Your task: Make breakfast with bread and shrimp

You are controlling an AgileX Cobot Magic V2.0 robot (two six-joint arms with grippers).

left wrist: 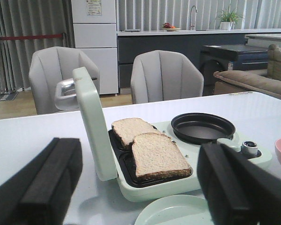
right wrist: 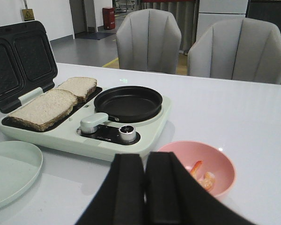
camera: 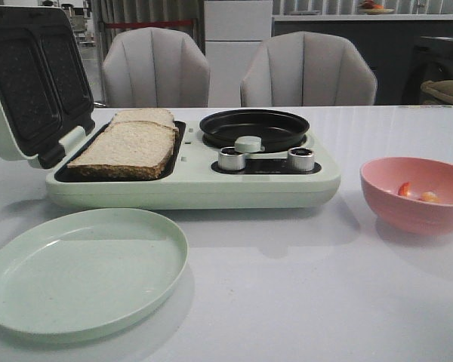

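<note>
Front camera first: I've got the pale green breakfast maker (camera: 211,185) sitting mid-table with its lid (camera: 30,83) swung up on the left, and the two slices of bread (camera: 128,147) lying in the dark grill tray, the near slice overlapping the far one. Beside them on the same unit sits the round black pan (camera: 254,128), with two silver knobs (camera: 232,158) in front of it. A pale green plate (camera: 83,271) lies in front of the machine on the left, and off to the right the pink bowl (camera: 417,194) holds the shrimp (camera: 405,189), small orange-red pieces at the bottom. Neither arm shows in this view. Over to my left wrist camera: the left gripper (left wrist: 140,192) stands wide apart, black pads on either side of the frame, nothing between them, with the bread (left wrist: 158,157) on the grill tray straight ahead. Right wrist camera now: the right gripper (right wrist: 144,187) has its pads only a little way apart, poised just beside the pink bowl (right wrist: 222,164), where the shrimp (right wrist: 203,177) rest inside.
</note>
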